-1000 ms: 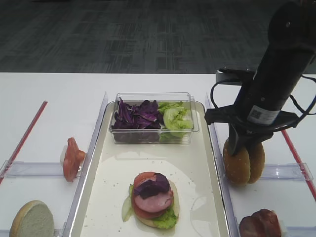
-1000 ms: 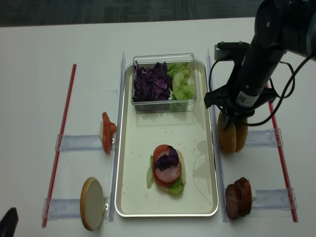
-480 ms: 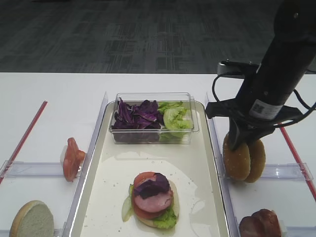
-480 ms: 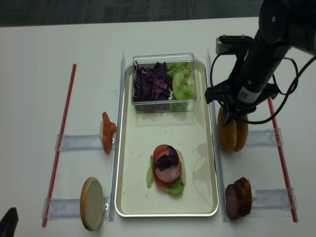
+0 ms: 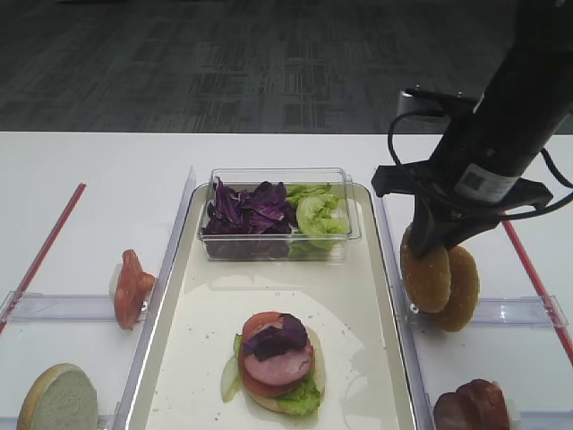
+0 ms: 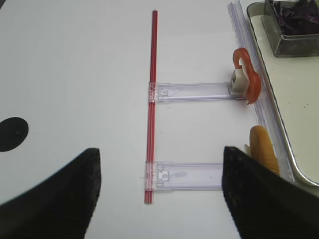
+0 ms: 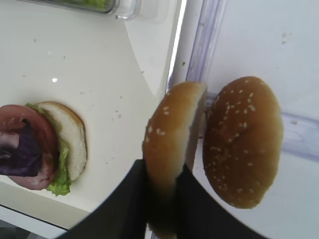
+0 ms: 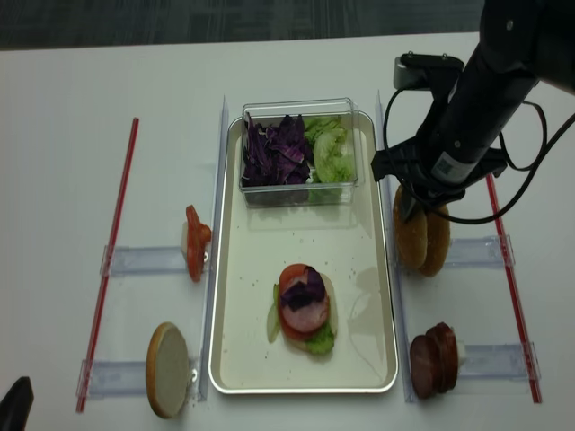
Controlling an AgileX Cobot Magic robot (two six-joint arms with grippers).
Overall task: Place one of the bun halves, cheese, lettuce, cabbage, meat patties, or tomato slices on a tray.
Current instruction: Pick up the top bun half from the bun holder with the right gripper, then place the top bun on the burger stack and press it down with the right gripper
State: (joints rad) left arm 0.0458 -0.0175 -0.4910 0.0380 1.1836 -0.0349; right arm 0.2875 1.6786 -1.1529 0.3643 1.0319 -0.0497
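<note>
My right gripper (image 5: 436, 240) (image 7: 162, 199) (image 8: 415, 206) is shut on the edge of a sesame bun half (image 5: 424, 279) (image 7: 172, 137) (image 8: 411, 238), holding it upright just right of the cream tray (image 5: 358, 287) (image 8: 260, 251) (image 7: 99, 74). A second bun half (image 5: 463, 288) (image 7: 242, 142) (image 8: 437, 242) leans in the clear holder beside it. On the tray lies a stack (image 5: 277, 358) (image 8: 305, 305) (image 7: 42, 144) of pale bun, lettuce, tomato, meat and cabbage. My left gripper (image 6: 159, 199) hangs open over bare table at the left, with nothing between its fingers.
A clear box (image 5: 277, 210) (image 8: 296, 148) at the tray's far end holds cabbage (image 5: 251, 206) and lettuce (image 5: 318, 213). Tomato slices (image 5: 130, 287) (image 6: 247, 82) and a pale bun half (image 5: 58, 399) (image 6: 261, 154) stand left of the tray, meat patties (image 5: 470, 408) (image 8: 434, 359) right. Red strips (image 5: 45, 246) (image 8: 510, 269) border both sides.
The right gripper has risen a little with the bun half, lifting it off the holder and slightly away from the second bun half. Nothing else moved.
</note>
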